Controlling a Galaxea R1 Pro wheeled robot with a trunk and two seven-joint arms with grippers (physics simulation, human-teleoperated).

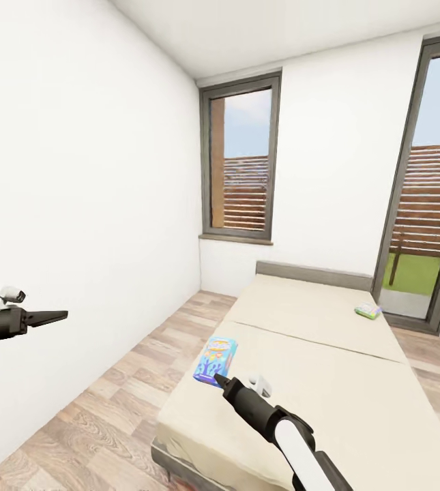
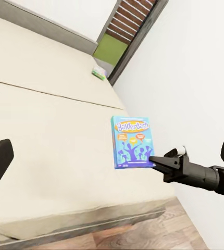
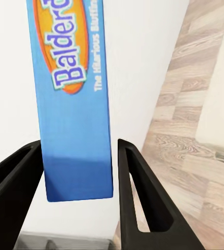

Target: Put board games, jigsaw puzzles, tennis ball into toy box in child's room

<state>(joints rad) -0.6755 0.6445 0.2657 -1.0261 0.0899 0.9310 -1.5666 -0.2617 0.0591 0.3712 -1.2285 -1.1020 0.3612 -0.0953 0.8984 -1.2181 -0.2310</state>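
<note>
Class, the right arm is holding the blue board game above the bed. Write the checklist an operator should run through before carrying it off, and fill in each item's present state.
1. Blue board game sits between the fingers of the right gripper: ok.
2. Jaws closed firmly on the box: ok.
3. Left gripper is away from the bed, near the white wall: ok.
4. Game is held clear of the mattress: ok.
5. Second board game lies apart, near the headboard: ok.
6. Toy box location for the drop: cannot tell.

Beyond the tall window (image 1: 241, 160), a slatted wooden fence (image 1: 432, 198) backs a green lawn (image 1: 414, 273).
</note>
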